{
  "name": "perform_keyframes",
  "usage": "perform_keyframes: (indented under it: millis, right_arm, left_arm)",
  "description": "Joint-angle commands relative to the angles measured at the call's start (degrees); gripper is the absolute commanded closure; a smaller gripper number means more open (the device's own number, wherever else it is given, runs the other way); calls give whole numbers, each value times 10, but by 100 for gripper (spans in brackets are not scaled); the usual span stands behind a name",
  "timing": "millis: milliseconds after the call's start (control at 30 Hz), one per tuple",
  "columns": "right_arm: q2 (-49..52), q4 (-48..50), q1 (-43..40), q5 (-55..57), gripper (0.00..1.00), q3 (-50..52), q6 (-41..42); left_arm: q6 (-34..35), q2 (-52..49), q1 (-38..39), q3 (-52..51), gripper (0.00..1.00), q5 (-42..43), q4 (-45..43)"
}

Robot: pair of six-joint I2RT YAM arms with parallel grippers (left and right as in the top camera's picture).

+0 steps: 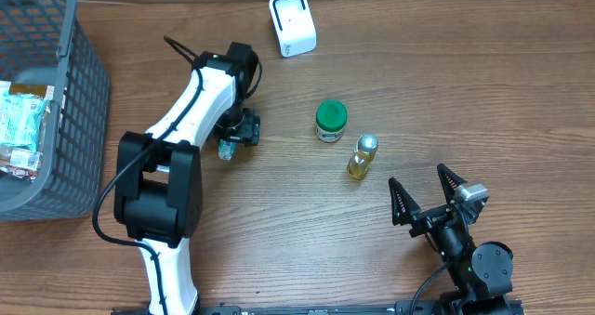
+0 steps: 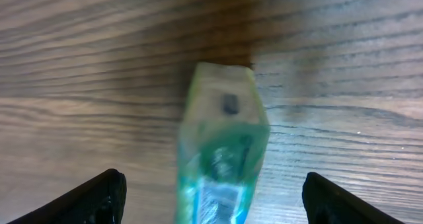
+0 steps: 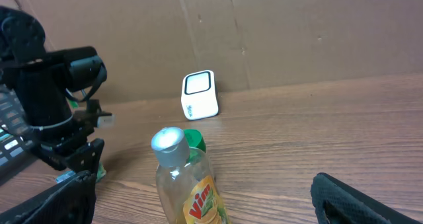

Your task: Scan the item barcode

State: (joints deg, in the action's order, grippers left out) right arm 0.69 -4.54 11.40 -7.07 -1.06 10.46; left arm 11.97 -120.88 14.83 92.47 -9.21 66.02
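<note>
The small green pack [image 2: 223, 138] sits on the table [image 2: 79, 65] between the fingers of the left gripper [image 2: 215, 196], which are wide apart and not touching it. To grab it well, they should close evenly on its sides, then turn its label to the white scanner [image 1: 292, 23]. The right gripper [image 1: 416, 176] is wide apart too, holding nothing. The overhead view shows the scanner. The left wrist view shows the pack and the gaps beside it.
</note>
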Motion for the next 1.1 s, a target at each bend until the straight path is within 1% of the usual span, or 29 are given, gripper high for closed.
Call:
perform_keyframes:
  millis: [0, 67, 100, 167, 200, 300, 333, 367, 400, 467, 500, 533, 667, 700, 733, 767, 800, 833, 867, 933, 1000, 1067]
  right_arm:
    - [-3, 3, 5, 5, 0, 6, -4]
    - [-3, 3, 5, 5, 0, 6, -4]
    - [-3, 3, 5, 5, 0, 6, -4]
    - [-3, 3, 5, 6, 0, 6, -4]
    - [-3, 3, 5, 6, 0, 6, -4]
    - [-3, 3, 5, 6, 0, 6, -4]
    - [-3, 3, 5, 6, 0, 6, -4]
    - [-3, 3, 5, 6, 0, 6, -4]
    - [-3, 3, 5, 6, 0, 6, -4]
    - [-3, 3, 5, 5, 0, 6, -4]
    - [-3, 3, 5, 5, 0, 6, -4]
    - [-3, 3, 5, 6, 0, 6, -4]
    - [-3, 3, 5, 6, 0, 6, -4]
    - [-3, 3, 5, 5, 0, 6, -4]
    - [-3, 3, 5, 5, 0, 6, -4]
    - [-3, 3, 5, 5, 0, 6, -4]
    - [-3, 3, 5, 6, 0, 6, -4]
    - [-3, 3, 5, 6, 0, 6, -4]
    - [-3, 3, 5, 5, 0, 6, -4]
    - [-3, 3, 5, 6, 0, 6, -4]
    - [-3, 3, 5, 5, 0, 6, -4]
    - [-3, 3, 5, 6, 0, 6, -4]
  left_arm:
    - [-28, -1, 6, -37, 13, 41, -28]
    - [-24, -1, 6, -54, 13, 41, -48]
    - [-21, -1, 6, -63, 14, 41, -62]
    - [-16, -1, 4, -75, 25, 40, -79]
    - [-15, -1, 4, -77, 34, 39, -83]
    - [-14, -1, 5, -80, 72, 39, -93]
    - [-14, -1, 5, -80, 80, 39, -94]
    - [-14, -1, 5, -80, 83, 39, -95]
    - [-15, -1, 5, -80, 82, 39, -95]
    - [-14, -1, 5, -80, 66, 39, -96]
    - [-14, -1, 5, -80, 56, 39, -97]
    - [-14, -1, 5, -80, 55, 39, -104]
    - [-10, -1, 5, -80, 56, 39, -129]
    - [-5, -1, 5, -80, 71, 39, -135]
    - [-1, -1, 5, -80, 79, 39, -140]
    - [1, -1, 5, -80, 81, 39, -142]
    - [1, -1, 5, -80, 79, 39, -144]
    - [2, -1, 5, -80, 64, 40, -145]
    - [10, -1, 5, -80, 61, 41, -144]
    - [30, -1, 6, -80, 62, 59, -145]
    - [44, -1, 8, -80, 68, 96, -147]
    - [64, -1, 14, -80, 70, 121, -156]
